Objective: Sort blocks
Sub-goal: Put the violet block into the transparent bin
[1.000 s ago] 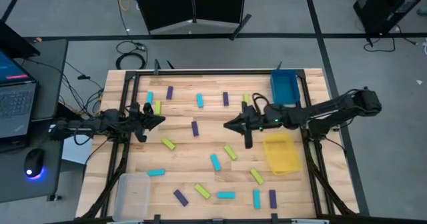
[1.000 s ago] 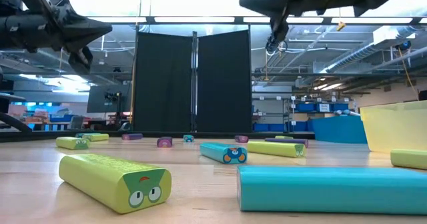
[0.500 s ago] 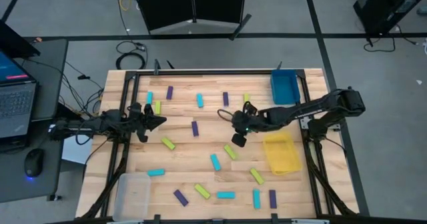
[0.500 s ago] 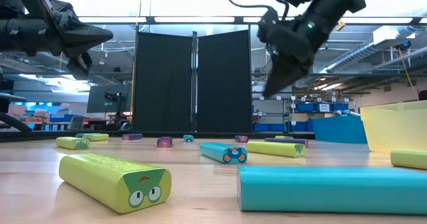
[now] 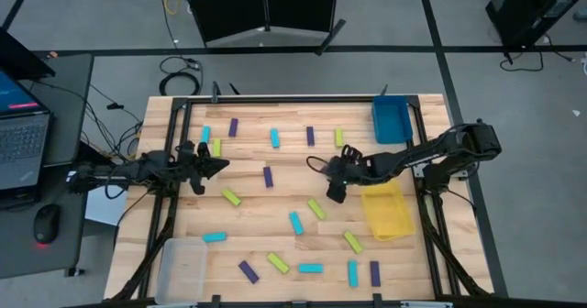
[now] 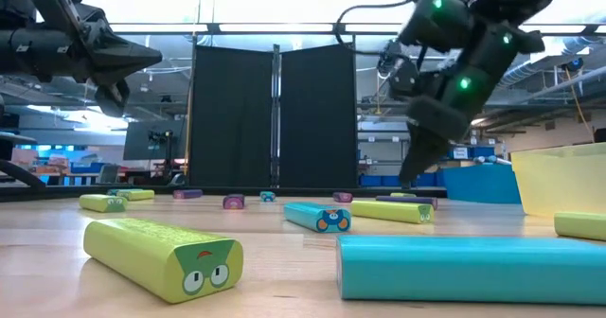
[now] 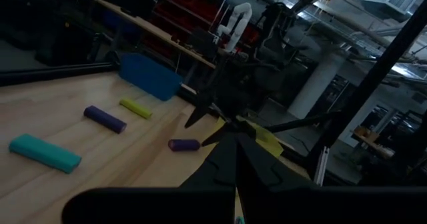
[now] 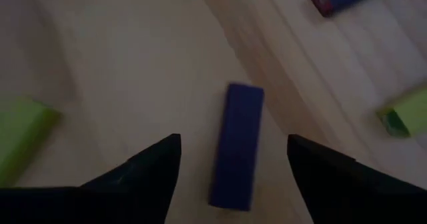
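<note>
The right gripper (image 5: 336, 194) hangs with fingers apart over a blue-purple block (image 8: 238, 144) at table centre; the yellow tray (image 5: 389, 211) lies at its 3 o'clock. The left gripper (image 5: 218, 165) waits at 9 o'clock, fingers together.

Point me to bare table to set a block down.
Free: the strip between the clear tray and left gripper, bordered by a cyan block. Also between the purple block and right gripper. Crowded: the near edge and around the yellow tray.

one camera looked straight down on the counter (image 5: 275, 184), another level across it; close wrist cameras faced the same boards.
</note>
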